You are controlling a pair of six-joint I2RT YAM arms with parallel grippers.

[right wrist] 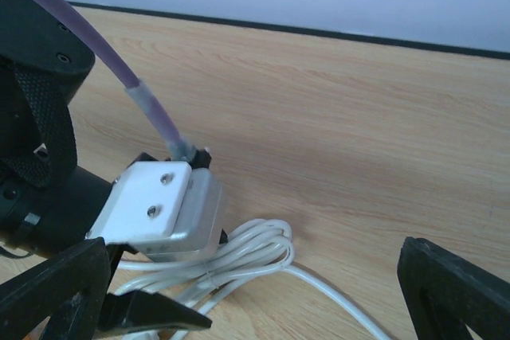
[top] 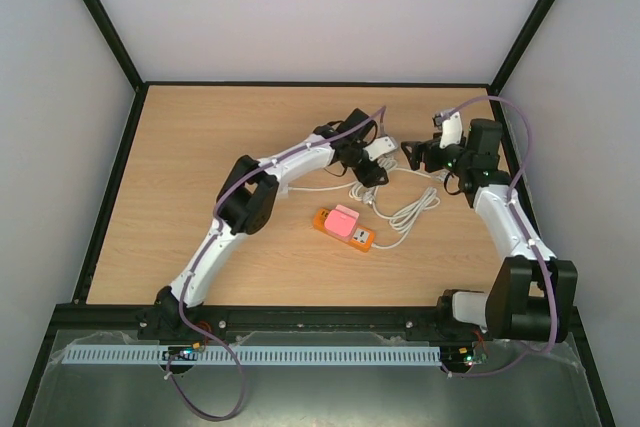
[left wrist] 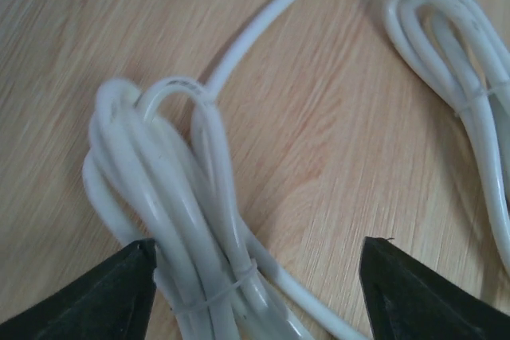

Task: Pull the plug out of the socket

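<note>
We record two arms, the left arm and the right arm, one orange socket and one pink plug at frame centre, and two tied white cable coils, the lower-left coil and the upper-right coil in the left wrist view.

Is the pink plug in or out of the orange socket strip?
In: the pink plug sits seated on the orange socket strip.

Left arm outstretched, left end effector pointing down, jaws apart, right arm bent inward, right end effector spread wide
</note>
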